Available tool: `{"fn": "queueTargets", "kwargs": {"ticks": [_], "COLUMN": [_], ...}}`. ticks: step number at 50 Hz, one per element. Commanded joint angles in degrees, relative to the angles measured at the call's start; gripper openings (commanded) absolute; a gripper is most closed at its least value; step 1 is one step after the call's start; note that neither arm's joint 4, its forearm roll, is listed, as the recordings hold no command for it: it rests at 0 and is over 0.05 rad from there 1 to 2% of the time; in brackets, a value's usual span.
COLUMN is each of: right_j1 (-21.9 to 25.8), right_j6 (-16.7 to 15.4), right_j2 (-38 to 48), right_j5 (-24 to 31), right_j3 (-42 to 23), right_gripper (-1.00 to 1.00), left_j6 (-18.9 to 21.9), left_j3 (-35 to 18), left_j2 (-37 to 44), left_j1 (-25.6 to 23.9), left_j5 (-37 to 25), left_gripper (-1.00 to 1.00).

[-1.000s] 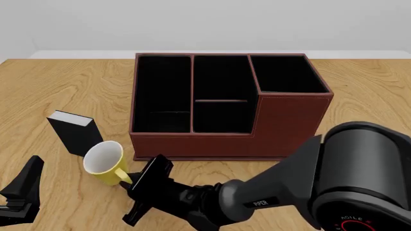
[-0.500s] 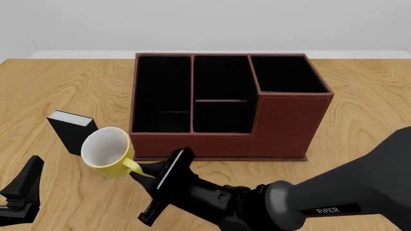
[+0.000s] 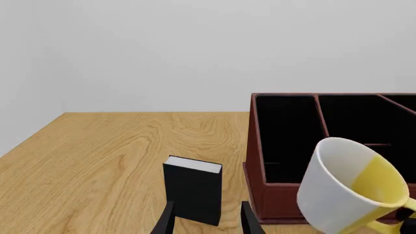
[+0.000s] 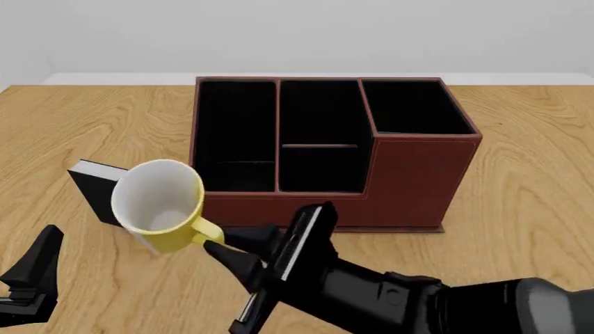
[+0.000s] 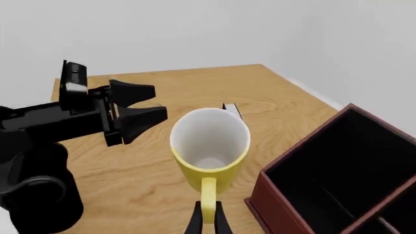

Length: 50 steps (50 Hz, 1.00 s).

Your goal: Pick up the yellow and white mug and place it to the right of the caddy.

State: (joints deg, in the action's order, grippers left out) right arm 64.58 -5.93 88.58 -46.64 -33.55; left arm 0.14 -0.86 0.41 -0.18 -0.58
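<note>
The small yellow and white ceramic mug (image 4: 160,204) hangs above the table (tilted, white inside showing empty), its handle pinched by the right gripper (image 4: 221,245). Behind it stands the large reddish-brown caddy (image 4: 418,177), its black compartments empty; the left gripper (image 4: 35,268) rests low, jaws parted.

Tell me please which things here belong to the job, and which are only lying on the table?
Belonging to the job:
- mug, held by its handle in the right gripper
- caddy, the place to set it beside

Only lying about:
- black block, standing left of the caddy
- left gripper, open and holding nothing
</note>
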Motion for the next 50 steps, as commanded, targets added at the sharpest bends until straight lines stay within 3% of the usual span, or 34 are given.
{"fn": "queueTargets", "kwargs": {"ticks": [1,5,7,9,11,16,22,24,50], "right_j1": [1.31,1.36,2.04,1.38,1.54,-0.1,0.1,-0.64,-3.16], "right_j6": [1.37,0.89,2.93,1.2,1.83,-0.1,0.68,-1.64,-2.21], "right_j2": [-7.41,-10.09,-9.92,-12.04,-12.79,-16.82,-18.41,-20.48,-31.36], "right_j5": [5.27,7.38,9.7,10.29,12.19,14.01,18.31,18.11,27.67], "right_j3": [0.72,0.62,-0.89,-0.15,-1.03,-0.09,-2.04,-0.93,-2.11], "right_gripper": [-1.0,-1.0,-1.0,-1.0,-1.0,-1.0,-1.0,-1.0,-1.0], "left_j6": [0.02,-0.03,0.01,-0.03,0.02,0.01,0.02,0.0,-0.07], "left_j3": [0.0,0.0,0.0,0.0,0.0,0.0,0.0,0.0,0.19], "left_j2": [0.02,0.0,0.0,-0.01,0.01,0.0,0.0,0.01,-0.2], "left_j1": [-0.01,0.0,0.0,0.01,-0.02,0.0,-0.01,0.0,-0.03], "left_j5": [0.0,0.0,0.0,0.0,0.0,0.0,0.0,0.0,0.03], "left_gripper": [1.0,1.0,1.0,1.0,1.0,1.0,1.0,1.0,1.0]}}
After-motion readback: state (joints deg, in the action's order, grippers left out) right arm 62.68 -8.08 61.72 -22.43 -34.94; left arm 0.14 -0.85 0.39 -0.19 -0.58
